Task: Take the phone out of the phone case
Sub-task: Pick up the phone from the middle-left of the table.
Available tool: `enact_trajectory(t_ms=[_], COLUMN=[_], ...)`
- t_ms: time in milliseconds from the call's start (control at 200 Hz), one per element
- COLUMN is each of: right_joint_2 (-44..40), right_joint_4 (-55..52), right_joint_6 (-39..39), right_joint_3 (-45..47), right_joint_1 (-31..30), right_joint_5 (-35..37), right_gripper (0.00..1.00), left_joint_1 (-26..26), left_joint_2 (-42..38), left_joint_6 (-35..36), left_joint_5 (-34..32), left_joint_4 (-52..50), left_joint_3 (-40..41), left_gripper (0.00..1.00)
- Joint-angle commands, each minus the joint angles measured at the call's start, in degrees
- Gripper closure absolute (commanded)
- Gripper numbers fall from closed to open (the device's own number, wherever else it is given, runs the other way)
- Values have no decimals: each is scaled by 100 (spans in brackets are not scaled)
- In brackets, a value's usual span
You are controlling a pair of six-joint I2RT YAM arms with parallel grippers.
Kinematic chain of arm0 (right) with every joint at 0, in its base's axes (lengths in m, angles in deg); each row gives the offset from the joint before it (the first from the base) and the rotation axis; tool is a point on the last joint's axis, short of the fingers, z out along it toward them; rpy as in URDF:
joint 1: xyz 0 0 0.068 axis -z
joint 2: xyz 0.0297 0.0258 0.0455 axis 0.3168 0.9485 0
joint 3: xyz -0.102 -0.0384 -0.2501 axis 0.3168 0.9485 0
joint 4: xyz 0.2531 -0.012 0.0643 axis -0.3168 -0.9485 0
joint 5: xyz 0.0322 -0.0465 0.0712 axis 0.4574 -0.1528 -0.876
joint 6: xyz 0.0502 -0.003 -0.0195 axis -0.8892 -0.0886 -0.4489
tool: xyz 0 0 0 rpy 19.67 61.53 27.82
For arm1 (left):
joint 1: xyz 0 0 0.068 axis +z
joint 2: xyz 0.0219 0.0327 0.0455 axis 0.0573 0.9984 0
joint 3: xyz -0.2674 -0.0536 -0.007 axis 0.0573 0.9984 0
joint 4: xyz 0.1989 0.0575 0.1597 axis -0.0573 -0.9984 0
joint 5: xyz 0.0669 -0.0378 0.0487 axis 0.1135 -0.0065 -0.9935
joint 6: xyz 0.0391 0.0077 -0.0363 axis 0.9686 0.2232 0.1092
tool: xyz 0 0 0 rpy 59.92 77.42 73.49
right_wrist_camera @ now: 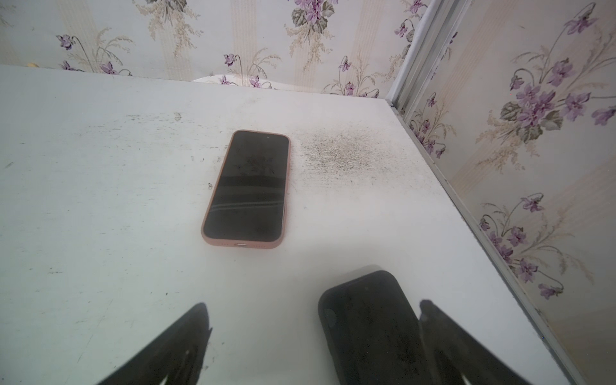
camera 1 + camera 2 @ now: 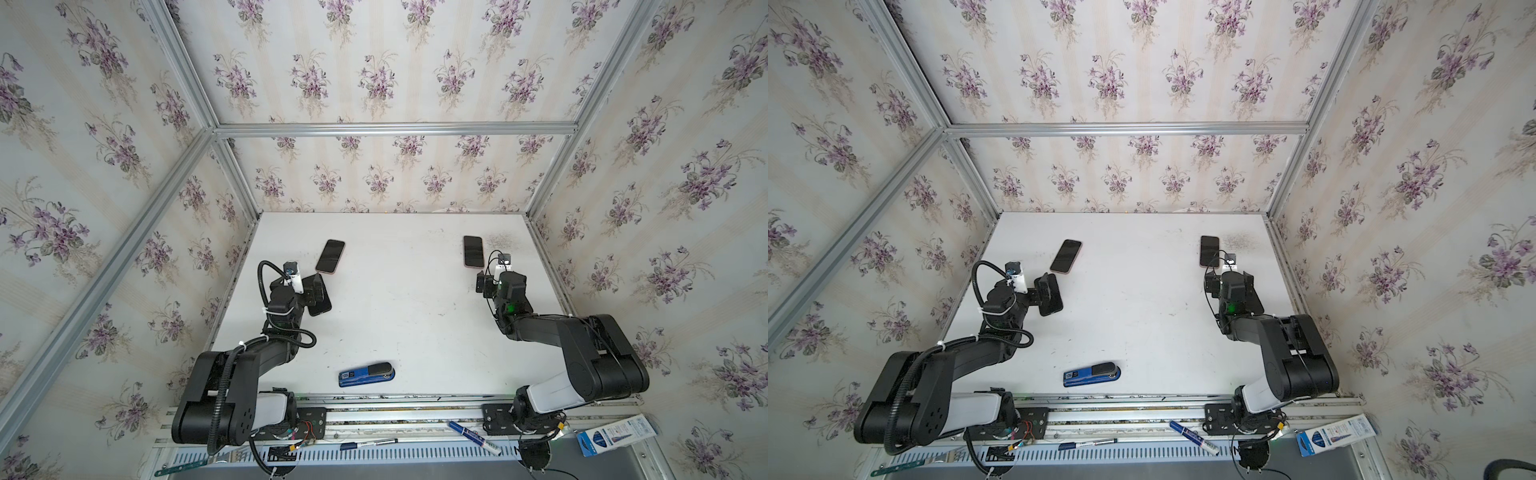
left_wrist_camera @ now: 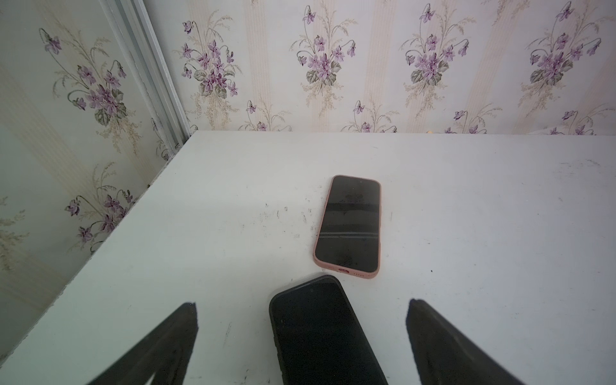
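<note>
Right, top view: left pincer (image 2: 315, 289) and right pincer (image 2: 1230, 282) both spread wide, empty. Left wrist: black-cased phone (image 3: 320, 333) between my fingers (image 3: 166, 340), lined up to grab; left pink-cased phone (image 3: 348, 226) farther. Right wrist: black case (image 1: 370, 326), possibly empty, partly under one finger; right pink-cased phone (image 1: 248, 190) farther.

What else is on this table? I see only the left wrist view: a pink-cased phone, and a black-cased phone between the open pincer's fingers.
Observer: A second pink-cased phone lies on the right side of the table, ahead of the right pincer.
Operator: Is that pincer holding anything?
Observer: No, it is open; a black phone case lies just under it.
Operator: Anything else?
Observer: A blue stapler, by the table's near edge.
</note>
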Motion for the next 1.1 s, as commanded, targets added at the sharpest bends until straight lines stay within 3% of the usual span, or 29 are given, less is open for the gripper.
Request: enact_trajectory(t_ms=[0, 155, 320, 530, 830, 1094], right_joint_2=[-120, -1169, -2452, -3524, -3339, -3302], right_joint_4=[240, -1674, -3857, -6171, -8693, -9525], right_joint_6=[16, -372, -1007, -1787, -2200, -2442], right_joint_3=[79, -339, -879, -1805, -2943, -3132], right_joint_1=[-43, -152, -159, -164, -160, -160], right_joint_5=[82, 376, -546, -1493, -2571, -2873], right_gripper=[1, 2, 4, 2, 0, 0], left_joint_1=[-2, -14, -19, -137, -494, -851], left_joint_2=[-201, -1278, -1963, -1842, -1554, -1127], left_joint_6=[130, -99, -803, -2022, -2564, -2546], left_joint_5=[219, 53, 119, 753, 1745, 1424], left_joint_4=[103, -1820, -3690, -6489, -8548, -10058], left_joint_3=[-40, -666, -1633, -3532, -4647, -5029], left_gripper=[0, 0, 0, 0, 0, 0])
